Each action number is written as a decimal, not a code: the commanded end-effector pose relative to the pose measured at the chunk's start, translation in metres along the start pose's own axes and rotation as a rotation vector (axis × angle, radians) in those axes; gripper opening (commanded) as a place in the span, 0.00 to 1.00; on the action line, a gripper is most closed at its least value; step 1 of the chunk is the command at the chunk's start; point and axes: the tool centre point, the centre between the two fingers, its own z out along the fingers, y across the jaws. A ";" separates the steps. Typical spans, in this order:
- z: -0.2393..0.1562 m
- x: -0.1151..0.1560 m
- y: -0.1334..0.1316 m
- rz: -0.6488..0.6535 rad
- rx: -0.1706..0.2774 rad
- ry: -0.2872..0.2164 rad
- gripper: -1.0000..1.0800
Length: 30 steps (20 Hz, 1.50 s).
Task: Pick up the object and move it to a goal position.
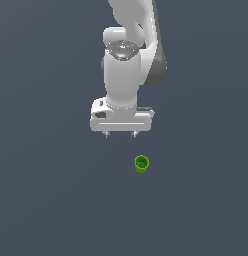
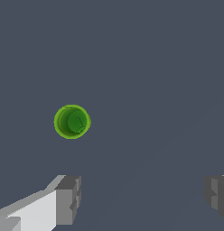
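The object is a tiny bright green cup (image 1: 141, 164) with a hollow top, standing upright on the dark grey floor. The white gripper (image 1: 120, 135) hangs above and behind it, a little toward the exterior view's left, apart from it. Its two short fingertips (image 1: 107, 134) stand wide apart with nothing between them. In the wrist view the cup (image 2: 72, 121) shows from above as a green ring, ahead of the open gripper (image 2: 143, 198) and outside the gap between the grey fingertips (image 2: 68, 200).
The white arm (image 1: 127, 60) rises from the gripper toward the top of the exterior view. Flat dark grey floor (image 1: 46, 200) surrounds the cup. No goal marker shows.
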 end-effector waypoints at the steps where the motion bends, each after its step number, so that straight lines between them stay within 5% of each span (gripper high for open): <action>1: 0.000 0.000 0.000 0.000 0.000 0.000 0.96; 16: 0.003 0.003 -0.018 -0.044 -0.015 -0.012 0.96; 30: 0.022 0.012 -0.030 0.170 -0.002 -0.023 0.96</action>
